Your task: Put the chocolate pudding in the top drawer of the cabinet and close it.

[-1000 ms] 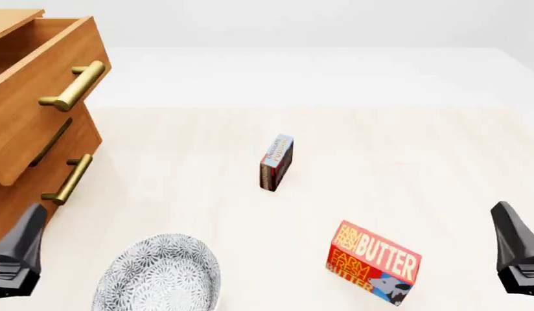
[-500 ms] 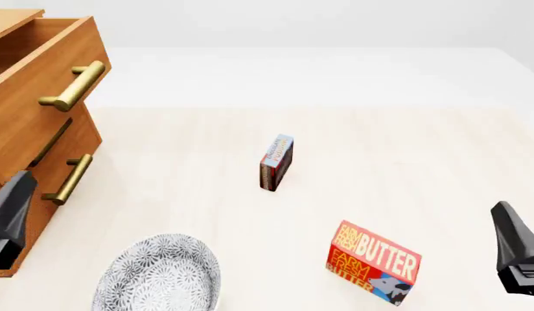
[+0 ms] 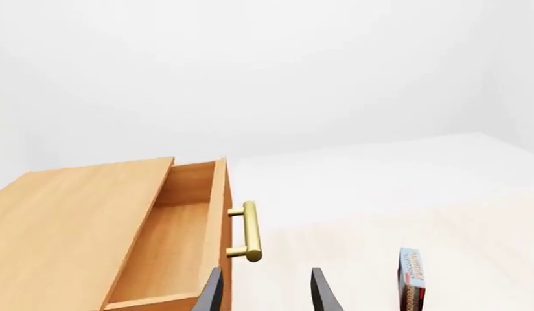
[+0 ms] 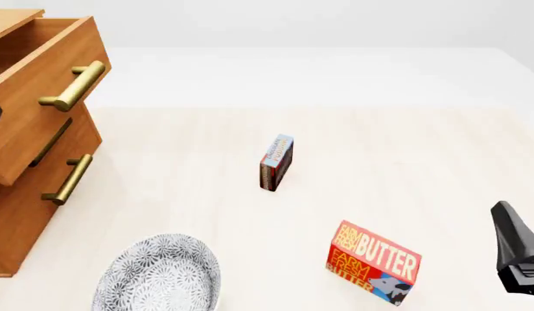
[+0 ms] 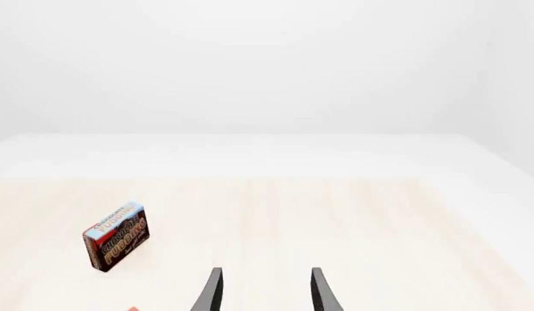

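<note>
Since a second earlier, the left arm had climbed up the front view's left edge, from beside the plate to level with the top drawer [image 4: 38, 97], where only a dark sliver showed; the right arm and every object had kept their places. From its wrist camera the left end effector [image 3: 265, 291] stood with its fingers parted and nothing between them, looking down over the cabinet [image 4: 29, 194] and into the drawer, which was already pulled out and empty so far as could be seen. The right end effector [image 5: 265, 291] was likewise spread and empty, low at the near right of the desk [image 4: 406, 149]. The chocolate pudding [image 4: 277, 162] stood on edge mid-desk, well apart from both arms and from the butter box [image 4: 372, 262]. The step in hand looked like the approach, before any grasp. Next, one arm would need to reach the pudding and close across its thin sides without tipping it.
</note>
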{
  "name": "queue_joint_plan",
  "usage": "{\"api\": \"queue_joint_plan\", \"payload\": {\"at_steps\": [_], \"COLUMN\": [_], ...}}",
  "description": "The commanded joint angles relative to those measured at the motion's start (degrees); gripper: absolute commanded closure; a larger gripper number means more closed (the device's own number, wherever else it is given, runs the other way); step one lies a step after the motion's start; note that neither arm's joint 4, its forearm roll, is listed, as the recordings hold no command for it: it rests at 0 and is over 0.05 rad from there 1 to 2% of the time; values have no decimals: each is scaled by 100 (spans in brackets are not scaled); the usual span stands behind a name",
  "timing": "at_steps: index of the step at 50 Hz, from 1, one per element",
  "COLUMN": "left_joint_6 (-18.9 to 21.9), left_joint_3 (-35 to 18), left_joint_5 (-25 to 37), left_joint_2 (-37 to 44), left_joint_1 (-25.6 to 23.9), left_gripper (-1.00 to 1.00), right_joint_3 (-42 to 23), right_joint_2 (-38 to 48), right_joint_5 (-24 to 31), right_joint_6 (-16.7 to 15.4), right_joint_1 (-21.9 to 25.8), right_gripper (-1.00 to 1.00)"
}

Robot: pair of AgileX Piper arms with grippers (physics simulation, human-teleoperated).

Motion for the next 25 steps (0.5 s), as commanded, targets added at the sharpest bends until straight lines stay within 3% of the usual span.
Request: {"api": "queue_joint_plan", "payload": {"at_steps": [1, 25], "left_joint_6": [276, 16], "left_joint_3": [-814, -2630], "left_joint_5": [299, 1663], "left_joint_2": [415, 1386], "left_joint_1": [-50, 187], "left_gripper": [-100, -100], "right_joint_3": [5, 5], "right_joint_2": [-28, -28], "right_joint_5": [24, 24], "right_joint_6": [-2, -2], "right_joint_1": [0, 0], "right_gripper": [-100, -100]}}
